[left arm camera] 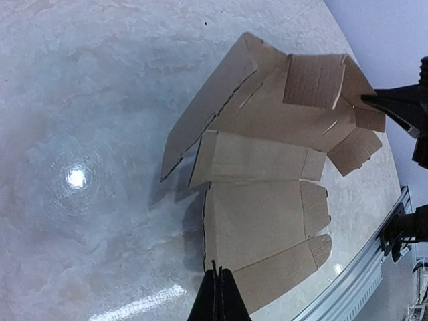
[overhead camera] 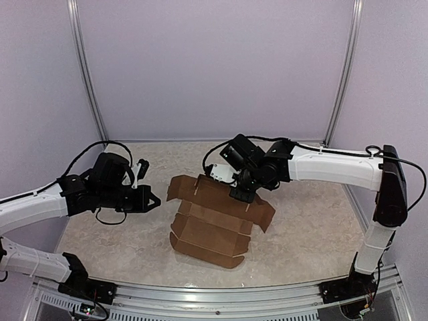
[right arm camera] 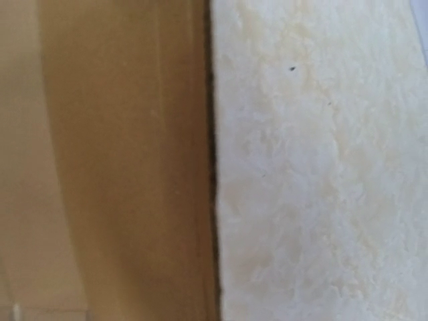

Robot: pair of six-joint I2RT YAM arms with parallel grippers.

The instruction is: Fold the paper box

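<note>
The table [overhead camera: 314, 221], a cream marbled surface, carries the whole job. An aluminium rail [overhead camera: 234, 294] runs along its near edge.

The right arm [overhead camera: 328, 164] reaches in from the right and across to the middle of the table. The left arm [overhead camera: 40, 207] comes in from the left and stops short of the work.

The paper box [overhead camera: 214, 224] lies near the middle of the table as a partly creased brown die-cut sheet. Its panels are bent along the score lines but not closed into a box. The near panel [overhead camera: 204, 247] stands up slightly as a low wall. The far-left flap [overhead camera: 182, 187] is lifted off the table.

The right gripper [overhead camera: 241, 192] is holding up the far part of the sheet, in contact with the cardboard. Its wrist view shows only cardboard and table at very close range, but its jaws are together.

The left gripper [overhead camera: 151, 199] hangs just to the left of the sheet, clear of it, with its fingertips together and nothing between them.

Judged step: early folding, with the right gripper holding up the far panel.

The next move probably requires the left gripper to raise a side wall along its crease while the right gripper keeps hold of the far panel.
</note>
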